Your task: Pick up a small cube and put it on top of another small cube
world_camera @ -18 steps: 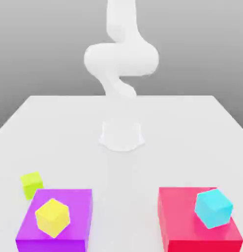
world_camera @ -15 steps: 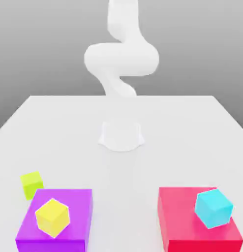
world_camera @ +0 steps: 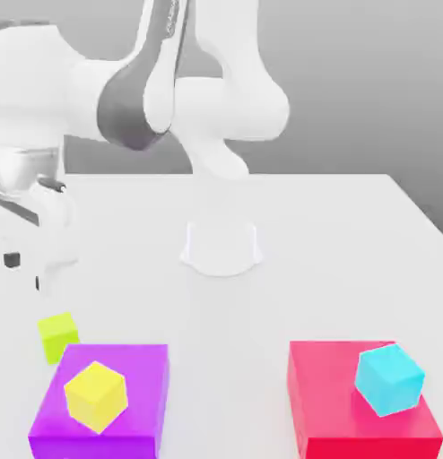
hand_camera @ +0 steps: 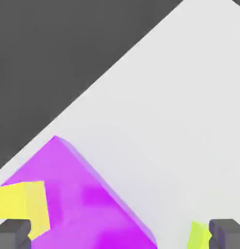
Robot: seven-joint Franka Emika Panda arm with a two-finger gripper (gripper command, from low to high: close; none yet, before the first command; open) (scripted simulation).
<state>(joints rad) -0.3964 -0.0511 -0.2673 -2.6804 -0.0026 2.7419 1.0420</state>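
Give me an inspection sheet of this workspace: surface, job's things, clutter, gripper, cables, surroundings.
Surface: plain white table, with the arm's round base standing on it.
Job's things: lime small cube on the table, apart from the purple block on its far side; yellow cube on top of the purple block.
Clutter: red block at the exterior view's right, carrying a cyan cube.
Gripper: gripper open, hovering above the lime cube at the exterior view's left, holding nothing.
Cables: nothing seen.
Surroundings: plain grey backdrop; dark floor beyond the table edge in the hand view.
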